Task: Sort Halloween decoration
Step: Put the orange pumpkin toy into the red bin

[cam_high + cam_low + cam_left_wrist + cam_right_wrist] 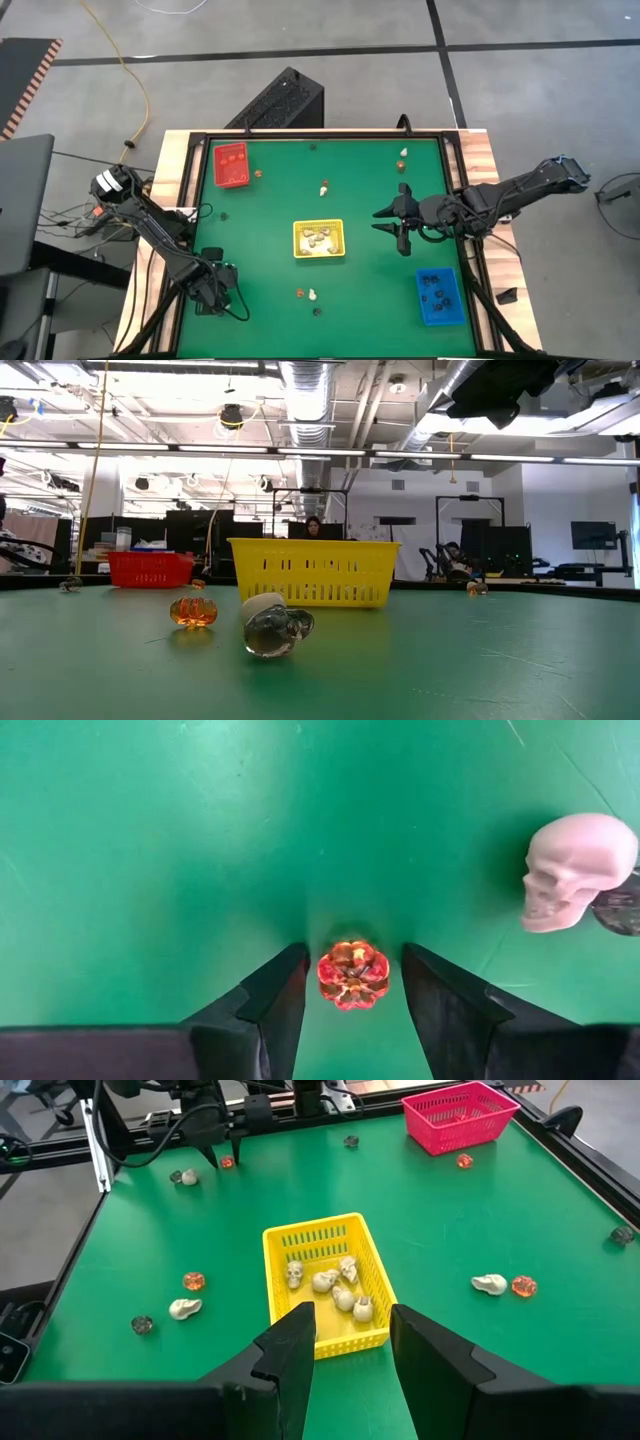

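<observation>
While hanging low well away from the yellow tray (318,239), left gripper (352,1005) spread open around an orange pumpkin trinket (352,974), perhaps not touching it. Beside that, a cream skull (575,868). Nearer the tray, right gripper (348,1342) parted, holding nothing. Inside the tray, several cream skulls (335,1288).

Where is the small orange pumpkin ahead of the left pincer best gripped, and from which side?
Across its round ribbed sides, coming straight on as the left pincer now points. The orange pumpkin shows centred in the open gap, with bare table on both sides. The skull lies apart, so neither finger should catch it.
</observation>
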`<state>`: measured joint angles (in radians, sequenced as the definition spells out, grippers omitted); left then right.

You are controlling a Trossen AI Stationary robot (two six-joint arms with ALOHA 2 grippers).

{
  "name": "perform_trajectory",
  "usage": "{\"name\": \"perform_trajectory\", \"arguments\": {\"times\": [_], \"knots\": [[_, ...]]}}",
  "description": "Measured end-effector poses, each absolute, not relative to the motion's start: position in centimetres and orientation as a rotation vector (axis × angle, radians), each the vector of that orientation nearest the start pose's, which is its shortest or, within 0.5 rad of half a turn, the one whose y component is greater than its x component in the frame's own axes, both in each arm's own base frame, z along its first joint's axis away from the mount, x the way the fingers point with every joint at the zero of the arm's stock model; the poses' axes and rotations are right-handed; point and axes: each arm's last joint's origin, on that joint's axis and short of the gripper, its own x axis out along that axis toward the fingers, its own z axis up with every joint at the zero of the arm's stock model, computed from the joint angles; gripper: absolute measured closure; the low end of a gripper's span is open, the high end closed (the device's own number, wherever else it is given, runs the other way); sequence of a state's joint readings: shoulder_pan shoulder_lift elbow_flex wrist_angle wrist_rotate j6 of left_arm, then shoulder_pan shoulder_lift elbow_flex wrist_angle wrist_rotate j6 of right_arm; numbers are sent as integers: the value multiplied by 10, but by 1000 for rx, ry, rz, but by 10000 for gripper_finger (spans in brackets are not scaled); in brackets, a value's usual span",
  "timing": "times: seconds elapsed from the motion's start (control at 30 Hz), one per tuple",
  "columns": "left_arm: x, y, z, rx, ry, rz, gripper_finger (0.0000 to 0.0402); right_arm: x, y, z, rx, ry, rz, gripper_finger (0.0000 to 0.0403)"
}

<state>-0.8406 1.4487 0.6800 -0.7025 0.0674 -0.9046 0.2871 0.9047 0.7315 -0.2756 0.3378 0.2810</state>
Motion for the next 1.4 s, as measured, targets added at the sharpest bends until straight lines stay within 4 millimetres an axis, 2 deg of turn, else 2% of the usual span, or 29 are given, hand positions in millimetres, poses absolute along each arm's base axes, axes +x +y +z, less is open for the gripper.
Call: {"name": "perform_trajectory", "arguments": {"times": [0.23, 0.53, 0.7, 0.8, 0.93, 1.07, 1.17, 1.27, 1.4], "knots": [[142, -162, 142, -139, 1564, -54, 248, 189, 46, 287, 139, 416, -109, 239], [142, -162, 141, -143, 1569, -58, 309, 189, 46, 287, 139, 416, -109, 239], [142, -162, 142, -147, 1566, -60, 321, 189, 46, 287, 138, 416, -109, 239], [146, -163, 150, -140, 1544, -75, 317, 189, 46, 287, 139, 415, -109, 239], [158, -160, 174, -143, 1408, -103, 316, 189, 46, 287, 139, 412, -109, 239], [172, -142, 194, -72, 1229, -32, 316, 190, 46, 288, 145, 397, -107, 239], [187, -121, 209, 11, 1076, 85, 315, 190, 46, 289, 146, 392, -107, 239], [203, -89, 218, 61, 1007, 244, 315, 190, 45, 289, 147, 391, -113, 239], [216, -30, 220, 21, 1042, 465, 315, 191, 42, 289, 149, 390, -126, 239]]}}
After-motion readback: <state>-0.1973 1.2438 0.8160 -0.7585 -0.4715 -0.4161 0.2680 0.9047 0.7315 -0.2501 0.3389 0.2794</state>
